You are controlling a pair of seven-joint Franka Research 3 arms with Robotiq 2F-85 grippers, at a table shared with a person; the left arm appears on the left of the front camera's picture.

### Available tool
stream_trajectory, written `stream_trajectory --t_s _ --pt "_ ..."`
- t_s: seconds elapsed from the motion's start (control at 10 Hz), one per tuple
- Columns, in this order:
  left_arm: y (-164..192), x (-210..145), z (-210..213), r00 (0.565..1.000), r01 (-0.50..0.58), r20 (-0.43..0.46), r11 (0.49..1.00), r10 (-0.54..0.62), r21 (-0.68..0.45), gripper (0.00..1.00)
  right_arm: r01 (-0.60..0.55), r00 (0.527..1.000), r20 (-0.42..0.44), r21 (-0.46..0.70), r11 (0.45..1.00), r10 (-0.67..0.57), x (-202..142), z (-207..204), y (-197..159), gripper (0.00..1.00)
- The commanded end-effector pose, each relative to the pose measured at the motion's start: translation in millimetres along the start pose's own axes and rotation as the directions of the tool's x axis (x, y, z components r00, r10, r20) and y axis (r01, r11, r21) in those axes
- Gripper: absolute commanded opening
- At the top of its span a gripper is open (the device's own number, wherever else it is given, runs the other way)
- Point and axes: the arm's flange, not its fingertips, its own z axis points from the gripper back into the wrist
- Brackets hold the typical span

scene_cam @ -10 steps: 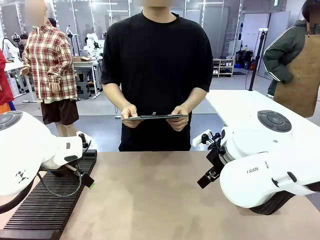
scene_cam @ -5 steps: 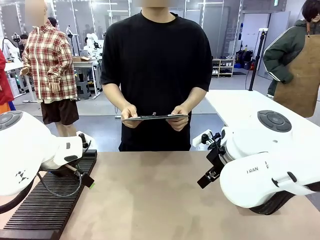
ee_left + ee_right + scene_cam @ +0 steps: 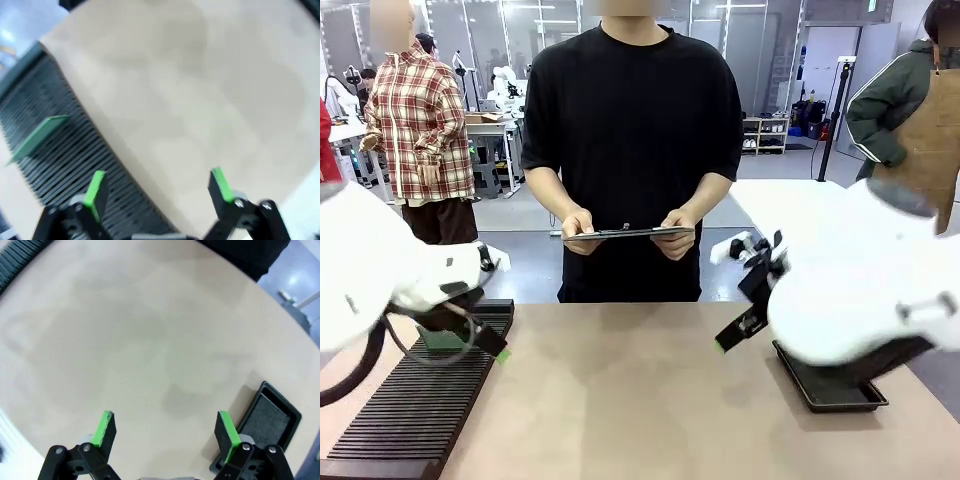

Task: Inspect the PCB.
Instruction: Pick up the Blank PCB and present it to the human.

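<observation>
Front view: a person in a black T-shirt stands at the far edge of the desk, holding a clipboard level in both hands. A black slotted rack runs along the left edge to the near left corner. A shallow black tray lies by the right edge.

Left wrist view: the left claw hangs spread wide and empty above the rack's edge. The green PCB rests on the rack's slots, apart from the fingers.

Right wrist view: the right claw, wide open and holding nothing, hovers over bare desk, the tray just beside one finger.
</observation>
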Motion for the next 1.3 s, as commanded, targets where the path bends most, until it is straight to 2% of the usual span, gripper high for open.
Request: stream_trajectory --t_s 0.0,0.2,0.3,0.5,0.6,0.7,0.9,1.0,1.2 --pt "33 0 55 0.999 -0.033 -0.001 0.991 0.033 -0.130 1.00 0.029 0.999 -0.017 0.137 0.990 -0.027 -4 58 -38 1.00" --pt "59 -21 107 0.991 -0.125 -0.010 0.928 0.130 -0.352 1.00 0.075 0.997 -0.009 0.330 0.941 -0.076 -27 101 -66 1.00" --pt "74 -38 132 0.984 -0.130 0.056 0.889 0.171 -0.438 1.00 0.120 0.991 0.013 0.391 0.913 -0.136 -45 121 -80 1.00" --pt "94 -74 168 0.941 -0.119 0.205 0.829 0.270 -0.547 1.00 0.227 0.947 0.072 0.542 0.809 -0.314 -91 162 -104 1.00" --pt "105 -101 189 0.891 -0.129 0.280 0.792 0.356 -0.596 1.00 0.260 0.918 0.098 0.585 0.768 -0.385 -114 177 -112 1.00" --pt "112 -121 205 0.851 -0.147 0.321 0.774 0.417 -0.616 1.00 0.270 0.893 0.136 0.601 0.753 -0.429 -134 190 -117 1.00" --pt "119 -157 228 0.803 -0.141 0.378 0.763 0.461 -0.631 1.00 0.359 0.831 0.140 0.604 0.711 -0.538 -172 210 -127 1.00" --pt "122 -168 233 0.783 -0.136 0.396 0.754 0.479 -0.642 1.00 0.378 0.801 0.155 0.619 0.689 -0.579 -188 216 -132 1.00" --pt "127 -179 232 0.772 -0.178 0.391 0.761 0.501 -0.624 1.00 0.375 0.773 0.195 0.626 0.683 -0.604 -201 218 -141 1.00"
